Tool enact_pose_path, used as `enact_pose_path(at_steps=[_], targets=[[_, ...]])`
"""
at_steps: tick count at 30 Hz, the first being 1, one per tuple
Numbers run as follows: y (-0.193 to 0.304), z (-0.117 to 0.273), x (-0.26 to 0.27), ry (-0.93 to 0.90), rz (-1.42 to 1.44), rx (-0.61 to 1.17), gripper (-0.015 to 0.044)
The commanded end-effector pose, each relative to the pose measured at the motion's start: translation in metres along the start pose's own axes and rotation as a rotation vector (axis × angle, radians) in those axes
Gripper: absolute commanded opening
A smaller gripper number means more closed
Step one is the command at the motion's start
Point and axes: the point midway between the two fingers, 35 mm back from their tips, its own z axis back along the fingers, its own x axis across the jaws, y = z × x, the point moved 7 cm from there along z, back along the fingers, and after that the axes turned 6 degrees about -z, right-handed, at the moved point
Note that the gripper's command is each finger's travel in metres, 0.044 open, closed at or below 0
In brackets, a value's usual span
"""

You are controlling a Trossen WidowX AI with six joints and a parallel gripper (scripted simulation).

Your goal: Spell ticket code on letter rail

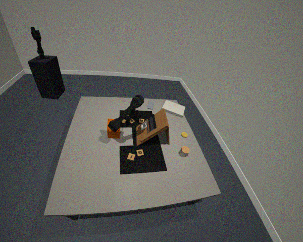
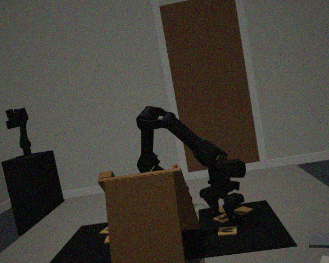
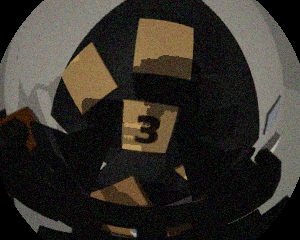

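Letter tile [image 3: 132, 125], square, pale wood, dark 3; pincer [image 2: 222, 216] [image 3: 148, 128] spread, unladen.

Dim, grainy light. Plain grey walls [image 1: 198, 39] [image 2: 88, 70], rising behind the gripper [image 2: 222, 198]. Brown door panel [image 2: 210, 85], pale-framed, standing beyond and above it. White skirting board [image 1: 120, 74] [image 2: 82, 192], running along the wall base. Dark blue-grey floor [image 1: 21, 143] [image 2: 323, 172], extending below. Black pedestal [image 1: 47, 78] [image 2: 31, 189], standing well apart from it.

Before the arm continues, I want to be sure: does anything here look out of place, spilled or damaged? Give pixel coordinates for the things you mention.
No spill or damage shows. The letter tiles [image 1: 131, 156] [image 2: 227, 230] [image 3: 163, 45] lie at mixed angles on the black mats [image 1: 144, 165] [image 2: 264, 226], perhaps simply awaiting placement.
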Motion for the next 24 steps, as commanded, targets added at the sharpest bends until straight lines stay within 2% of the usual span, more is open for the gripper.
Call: enact_pose_path(at_steps=[1,15,24], targets=[[0.0003,-0.0005,0.0005,0.000,0.006,0.003,0.0333],[0.0003,-0.0005,0.0001,0.001,0.006,0.003,0.0240],[0.0002,0.0059,0.0011,0.001,0.006,0.003,0.0004]])
